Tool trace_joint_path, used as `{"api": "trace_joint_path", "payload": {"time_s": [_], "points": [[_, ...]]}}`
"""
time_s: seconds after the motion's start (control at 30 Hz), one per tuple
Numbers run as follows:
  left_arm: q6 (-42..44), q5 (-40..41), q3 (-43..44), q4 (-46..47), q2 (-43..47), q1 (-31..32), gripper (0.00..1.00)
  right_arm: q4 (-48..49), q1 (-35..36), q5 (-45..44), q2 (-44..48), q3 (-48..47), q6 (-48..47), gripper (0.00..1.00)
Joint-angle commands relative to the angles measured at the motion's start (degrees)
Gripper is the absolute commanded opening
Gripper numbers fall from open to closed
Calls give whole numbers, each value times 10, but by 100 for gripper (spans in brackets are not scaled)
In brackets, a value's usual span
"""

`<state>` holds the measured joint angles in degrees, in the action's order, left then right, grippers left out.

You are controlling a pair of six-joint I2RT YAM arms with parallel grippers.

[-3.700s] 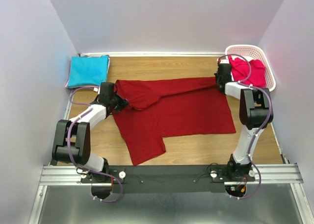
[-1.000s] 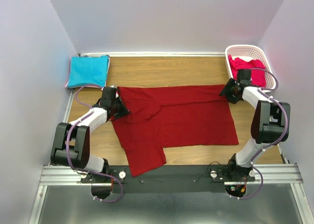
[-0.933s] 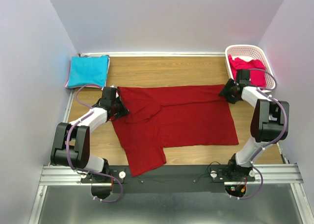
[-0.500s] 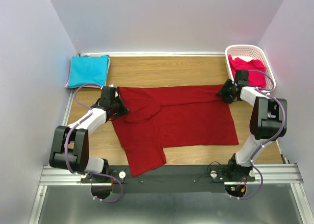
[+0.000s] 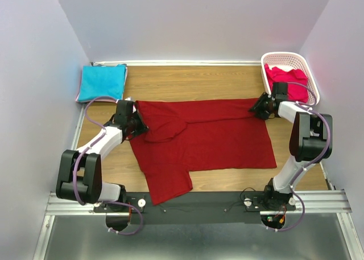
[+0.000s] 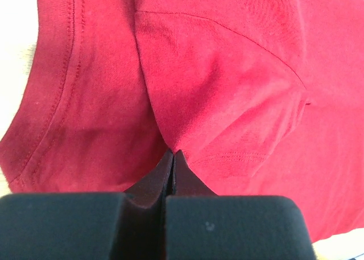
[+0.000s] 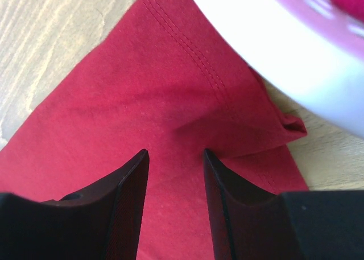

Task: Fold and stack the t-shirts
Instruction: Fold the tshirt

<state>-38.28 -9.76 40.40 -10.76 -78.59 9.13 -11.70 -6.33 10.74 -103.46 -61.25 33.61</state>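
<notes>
The dark red t-shirt (image 5: 210, 135) lies spread on the wooden table, one sleeve reaching toward the near edge. At its left edge my left gripper (image 5: 139, 128) is shut on a pinched fold of the dark red t-shirt (image 6: 227, 83), the left gripper's tips (image 6: 173, 153) meeting tight. My right gripper (image 5: 257, 107) sits low over the shirt's far right corner. In the right wrist view the right gripper (image 7: 175, 153) is open, with flat dark red cloth (image 7: 142, 95) between its fingers. A folded turquoise t-shirt (image 5: 101, 82) lies at the far left. A pinkish-red t-shirt (image 5: 288, 81) fills the basket.
The white latticed basket (image 5: 284, 56) stands at the far right corner, and its rim (image 7: 273, 61) is close beside my right gripper. Walls close in the table on the left, back and right. Bare wood (image 5: 187, 78) shows behind the shirt.
My left gripper has closed on the shirt's fold. My right gripper has crept a little left onto the shirt's far right corner, its jaws now part open.
</notes>
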Motion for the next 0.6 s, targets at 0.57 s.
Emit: {"api": "trace_joint_path", "payload": {"time_s": [0.57], "points": [[36, 51, 83, -94, 53, 3, 0, -4, -3, -120, 77, 69, -29, 49]]}}
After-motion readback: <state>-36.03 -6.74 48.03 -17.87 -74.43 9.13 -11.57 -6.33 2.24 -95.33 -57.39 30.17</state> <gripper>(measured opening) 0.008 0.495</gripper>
